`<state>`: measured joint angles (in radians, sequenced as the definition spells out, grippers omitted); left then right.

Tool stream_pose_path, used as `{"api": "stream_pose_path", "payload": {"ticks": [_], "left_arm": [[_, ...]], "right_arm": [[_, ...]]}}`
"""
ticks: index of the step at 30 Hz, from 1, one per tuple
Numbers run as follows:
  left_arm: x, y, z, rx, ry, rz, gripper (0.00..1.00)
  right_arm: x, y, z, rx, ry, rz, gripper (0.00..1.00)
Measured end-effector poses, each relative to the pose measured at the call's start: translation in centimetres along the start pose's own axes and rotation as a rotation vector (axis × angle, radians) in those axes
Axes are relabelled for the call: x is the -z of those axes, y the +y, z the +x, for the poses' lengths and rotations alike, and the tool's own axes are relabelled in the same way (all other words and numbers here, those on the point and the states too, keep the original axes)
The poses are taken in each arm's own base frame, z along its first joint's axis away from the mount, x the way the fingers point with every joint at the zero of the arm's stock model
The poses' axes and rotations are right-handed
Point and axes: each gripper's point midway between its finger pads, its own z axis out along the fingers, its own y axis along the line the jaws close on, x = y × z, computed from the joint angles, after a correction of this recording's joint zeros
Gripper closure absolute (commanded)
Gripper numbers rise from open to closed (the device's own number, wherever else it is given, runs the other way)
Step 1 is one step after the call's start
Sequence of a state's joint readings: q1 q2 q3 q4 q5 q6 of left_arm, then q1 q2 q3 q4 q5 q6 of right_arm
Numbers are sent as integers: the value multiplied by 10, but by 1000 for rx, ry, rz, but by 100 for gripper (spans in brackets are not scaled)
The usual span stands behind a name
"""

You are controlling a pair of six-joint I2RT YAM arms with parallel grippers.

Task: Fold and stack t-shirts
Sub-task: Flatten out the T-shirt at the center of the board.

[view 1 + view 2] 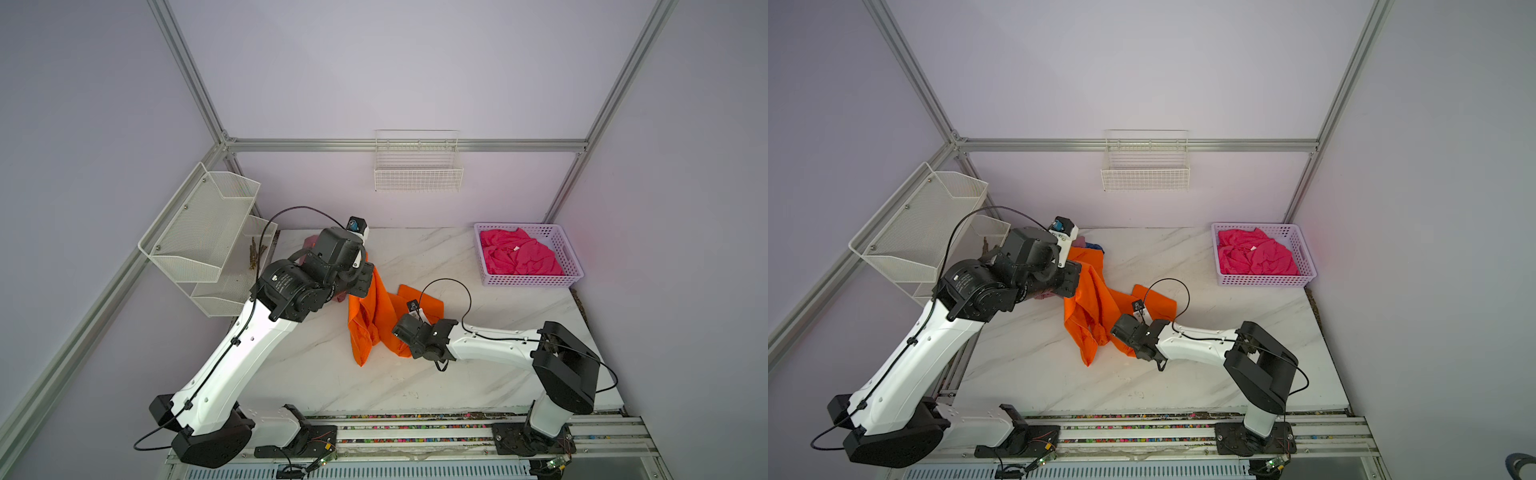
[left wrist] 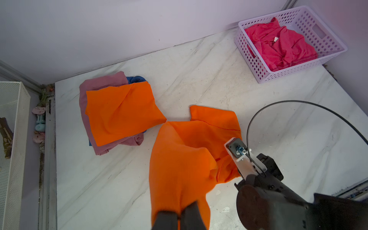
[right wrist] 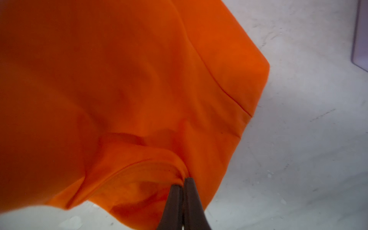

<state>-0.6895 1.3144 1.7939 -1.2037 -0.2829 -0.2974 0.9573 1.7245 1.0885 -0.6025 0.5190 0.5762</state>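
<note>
Orange t-shirt, unfolded, is pinched by both arms. Left gripper: jaws pressed together on a bunched fold of it. Right gripper: jaws pressed together on a hemmed edge, collar or sleeve, can't tell which.

Outward from the jaws, the cloth hangs from the raised left gripper and drapes down onto the table. The right gripper holds its edge low, close to the tabletop. In a top view the shirt has its long axis running from the left jaws toward the near edge, with one flap off to the right arm's side. The two pinch points sit fairly near each other and the cloth between them is slack and twisted. Likely next is pulling them apart to spread it flat.

Count: five shirts.
- One is held.
- Three are folded and piled at the far corner on the left arm's side, nearer the left arm: folded orange t-shirt on top, mauve-pink t-shirt and blue t-shirt under it.
- One hot pink t-shirt lies crumpled in the one basket, far right, not yet folded.

Two grippers.
</note>
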Motion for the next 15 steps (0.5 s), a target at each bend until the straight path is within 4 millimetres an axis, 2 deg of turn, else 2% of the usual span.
{"api": "stream_pose_path", "payload": {"ticks": [3,7,8,9,12,15], "left_arm": [[7,-3,6,7,8,34,100],[14,-9,17,11,47,91,100],[14,-11,20,14,57,105,100],[15,-13,23,18,65,116,100],[15,-16,30,26,88,142,100],[16,-20,34,26,100,162,100]], "right_arm": [[-9,-30,-7,-55,10,84,100],[-20,-55,-25,-122,16,156,100],[-23,-58,-29,-136,16,167,97],[-27,-62,-32,-147,18,180,90],[-36,-69,-41,-160,20,213,59],[-40,-63,-49,-147,14,209,50]]}}
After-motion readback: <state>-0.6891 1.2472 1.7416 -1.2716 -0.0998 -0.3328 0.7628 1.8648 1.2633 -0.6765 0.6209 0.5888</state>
